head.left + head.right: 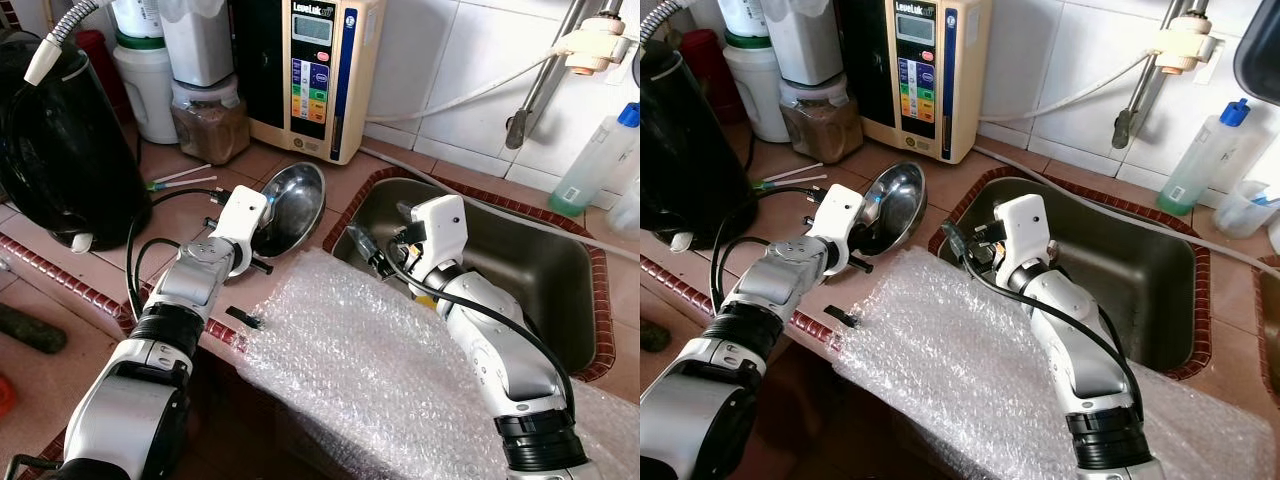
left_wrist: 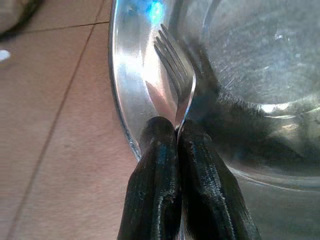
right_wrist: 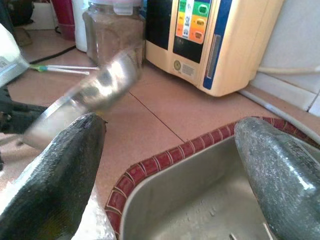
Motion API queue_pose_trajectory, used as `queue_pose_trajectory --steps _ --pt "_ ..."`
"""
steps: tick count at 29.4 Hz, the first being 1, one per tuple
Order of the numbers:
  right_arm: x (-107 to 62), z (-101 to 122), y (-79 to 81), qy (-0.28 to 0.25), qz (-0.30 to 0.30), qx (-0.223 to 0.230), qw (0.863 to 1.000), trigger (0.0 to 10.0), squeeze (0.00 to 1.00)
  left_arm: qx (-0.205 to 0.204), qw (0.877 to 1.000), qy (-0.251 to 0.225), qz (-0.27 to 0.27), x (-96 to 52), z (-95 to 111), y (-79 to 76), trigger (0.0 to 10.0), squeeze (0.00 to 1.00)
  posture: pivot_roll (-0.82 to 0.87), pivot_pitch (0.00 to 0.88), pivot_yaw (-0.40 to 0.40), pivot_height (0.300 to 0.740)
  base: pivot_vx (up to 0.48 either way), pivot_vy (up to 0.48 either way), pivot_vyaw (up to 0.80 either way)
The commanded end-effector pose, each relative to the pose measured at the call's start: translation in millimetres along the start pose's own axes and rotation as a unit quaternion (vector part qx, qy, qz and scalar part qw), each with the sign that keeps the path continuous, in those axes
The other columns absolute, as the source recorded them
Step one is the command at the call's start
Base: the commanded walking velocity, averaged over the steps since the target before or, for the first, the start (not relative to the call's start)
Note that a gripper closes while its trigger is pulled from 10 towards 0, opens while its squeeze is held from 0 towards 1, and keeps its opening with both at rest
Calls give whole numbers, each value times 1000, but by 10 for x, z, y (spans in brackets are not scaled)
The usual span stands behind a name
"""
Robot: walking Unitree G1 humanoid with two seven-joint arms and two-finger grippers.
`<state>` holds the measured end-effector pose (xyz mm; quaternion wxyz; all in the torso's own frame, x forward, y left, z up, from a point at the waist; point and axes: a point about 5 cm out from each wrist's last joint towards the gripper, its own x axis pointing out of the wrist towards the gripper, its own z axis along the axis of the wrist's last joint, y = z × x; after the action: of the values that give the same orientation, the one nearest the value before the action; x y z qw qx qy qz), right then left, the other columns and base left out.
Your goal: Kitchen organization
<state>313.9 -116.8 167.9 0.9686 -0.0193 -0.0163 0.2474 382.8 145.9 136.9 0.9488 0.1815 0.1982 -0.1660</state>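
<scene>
Bowl (image 1: 292, 206) of steel sits tilted on the tiled counter (image 1: 345, 190), at nine o'clock from the sink (image 1: 560, 280); bubble wrap (image 1: 380, 380) lies at six o'clock. Left wrist view: the left gripper (image 2: 177, 131) is clamped on a fork (image 2: 176, 82) against the bowl's rim. Right wrist view: the right gripper (image 3: 165, 150) hangs over the sink's corner, fingers (image 3: 60, 175) wide apart.

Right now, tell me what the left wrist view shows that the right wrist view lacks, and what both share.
Left wrist view: the left gripper shut on a silver metal fork, its tines lying against the bowl's inside. Right wrist view: the right gripper open over the steel sink, with the cream water ioniser behind. Both share the shiny round steel bowl and the terracotta tiled counter.
</scene>
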Motion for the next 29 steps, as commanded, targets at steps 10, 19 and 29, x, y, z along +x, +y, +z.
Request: queue_pose_trajectory --steps 10,19,29 --pt "23 39 -53 -7 -7 -5 1000 10000 0 69 996 -43 36 -58 306 128 0 0 67 0 -6 740 0 0 0" --pt "38 60 -66 -11 -8 -6 1000 10000 0 53 989 -117 74 -87 562 123 0 0 67 0 -8 740 0 0 0" --pt "44 109 -94 -25 -7 5 1000 10000 0 28 965 -235 116 -127 746 -86 0 0 62 0 -13 740 0 0 0"
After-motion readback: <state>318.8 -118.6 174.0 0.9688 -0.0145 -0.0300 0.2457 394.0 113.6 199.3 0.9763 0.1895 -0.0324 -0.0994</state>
